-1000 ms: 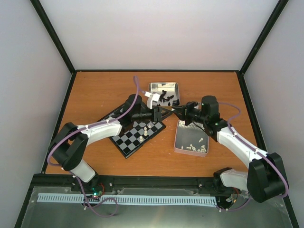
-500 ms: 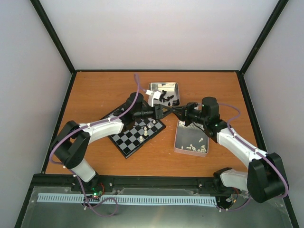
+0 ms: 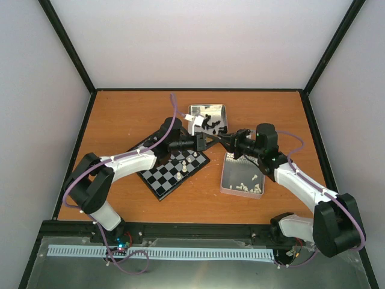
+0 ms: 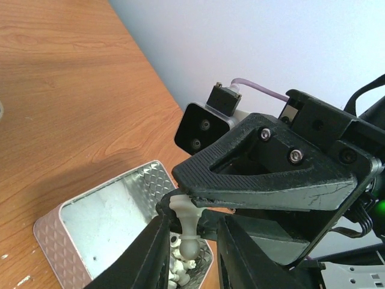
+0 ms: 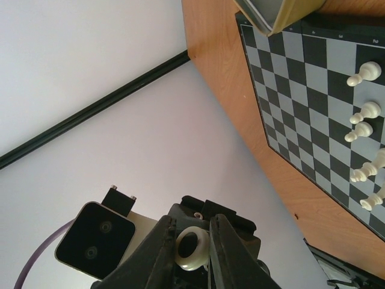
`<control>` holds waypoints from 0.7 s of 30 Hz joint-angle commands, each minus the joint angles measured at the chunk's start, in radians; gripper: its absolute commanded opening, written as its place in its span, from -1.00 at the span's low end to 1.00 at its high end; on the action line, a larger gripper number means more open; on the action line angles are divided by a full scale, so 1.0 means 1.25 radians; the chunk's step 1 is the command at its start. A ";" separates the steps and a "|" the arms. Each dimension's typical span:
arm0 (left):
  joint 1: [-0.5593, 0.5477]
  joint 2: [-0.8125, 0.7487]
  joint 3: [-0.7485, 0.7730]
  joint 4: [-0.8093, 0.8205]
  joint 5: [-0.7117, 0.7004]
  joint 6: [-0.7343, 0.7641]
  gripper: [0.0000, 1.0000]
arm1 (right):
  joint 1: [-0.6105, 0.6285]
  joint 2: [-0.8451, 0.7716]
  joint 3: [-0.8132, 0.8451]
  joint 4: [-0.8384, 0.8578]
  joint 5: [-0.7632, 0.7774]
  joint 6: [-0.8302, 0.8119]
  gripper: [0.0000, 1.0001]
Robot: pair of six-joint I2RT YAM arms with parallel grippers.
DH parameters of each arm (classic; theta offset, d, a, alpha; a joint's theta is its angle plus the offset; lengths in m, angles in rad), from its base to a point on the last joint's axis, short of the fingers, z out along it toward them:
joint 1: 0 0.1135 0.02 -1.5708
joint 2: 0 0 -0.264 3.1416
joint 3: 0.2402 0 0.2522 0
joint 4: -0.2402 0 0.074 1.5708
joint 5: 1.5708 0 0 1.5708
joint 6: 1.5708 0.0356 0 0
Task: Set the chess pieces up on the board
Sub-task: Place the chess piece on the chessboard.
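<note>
My right gripper (image 5: 191,238) is shut on the base of a cream-white pawn (image 5: 194,248) and holds it in the air. In the left wrist view the pawn (image 4: 187,226) hangs head down from the right fingers (image 4: 271,180). My left gripper (image 4: 192,220) is open with a finger on either side of the pawn, a gap showing on each side. From above, the two grippers meet tip to tip, left (image 3: 204,142) and right (image 3: 218,140), just past the board's far right corner. The board (image 3: 157,180) holds several white pieces (image 3: 183,165) near its right edge.
A metal tin (image 3: 231,174) holding loose white pieces (image 3: 249,186) lies right of the board, below the grippers. A second tin (image 3: 198,111) behind them holds black pieces (image 3: 210,123). The orange table ends in black-edged grey walls.
My left gripper has moved right until its open fingers stand around the pawn held by my right gripper. The right gripper has hardly moved.
</note>
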 commanded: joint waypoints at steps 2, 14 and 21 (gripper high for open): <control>-0.009 0.005 0.011 0.041 0.022 -0.021 -0.48 | -0.003 0.004 -0.019 0.068 0.003 0.027 -0.68; -0.009 -0.017 -0.013 0.055 0.004 -0.035 -0.69 | -0.003 0.006 -0.023 0.110 0.004 0.052 -0.67; -0.009 -0.014 0.006 0.051 -0.006 -0.032 -0.89 | -0.002 0.009 -0.020 0.103 -0.009 0.042 -0.67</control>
